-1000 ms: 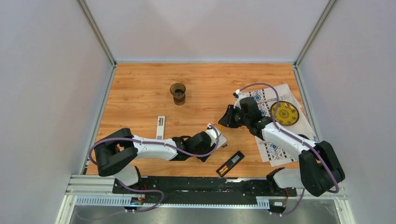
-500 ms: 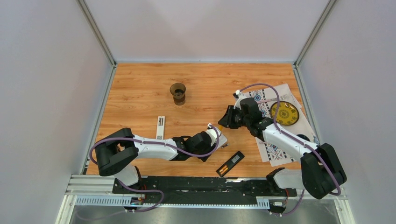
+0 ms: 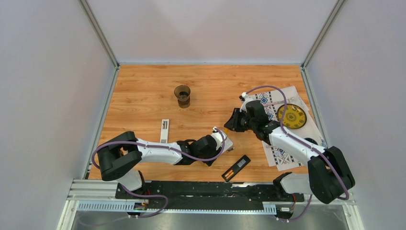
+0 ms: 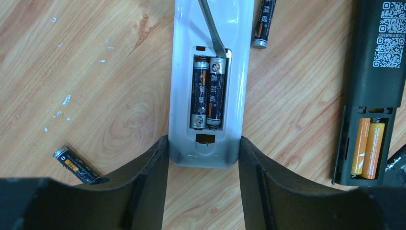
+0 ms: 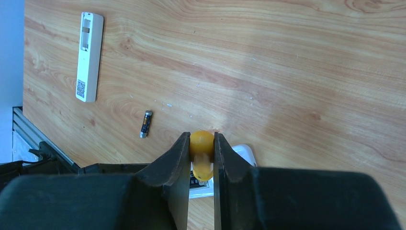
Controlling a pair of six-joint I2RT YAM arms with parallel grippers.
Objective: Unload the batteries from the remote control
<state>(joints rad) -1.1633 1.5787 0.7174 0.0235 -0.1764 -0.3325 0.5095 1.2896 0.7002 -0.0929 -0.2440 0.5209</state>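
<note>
1. Left hand [image 4: 204,143] clamps the near end of the white remote [image 4: 186,24], one finger pressed to each side, pinning it face-down on the desk [image 4: 95,72].
2. Right hand [image 5: 201,138] is closed on the orange handle of the screwdriver [image 4: 213,28]. The blade reaches into the far end of the open bay and touches the end of the right-hand cell.
3. Two dark cells [image 4: 207,93] lie side by side in that bay, not yet out. One loose cell [image 4: 263,24] rests just beside the remote's right edge, and another [image 4: 76,165] lies near the left finger.
4. Off to the right, the black remote [image 4: 378,57] has two orange cells [image 4: 367,148] in its open bay.
5. Slipping looks the likeliest trouble. The thin tip bears on a small rounded metal end, so a little too much push could send it skidding off to gouge the plastic or bend the contact.
6. A cell levered out sharply could jump and roll away across the desk.
7. Only the remote's end is gripped, so a sideways pry might swing it out of that hold.
</note>
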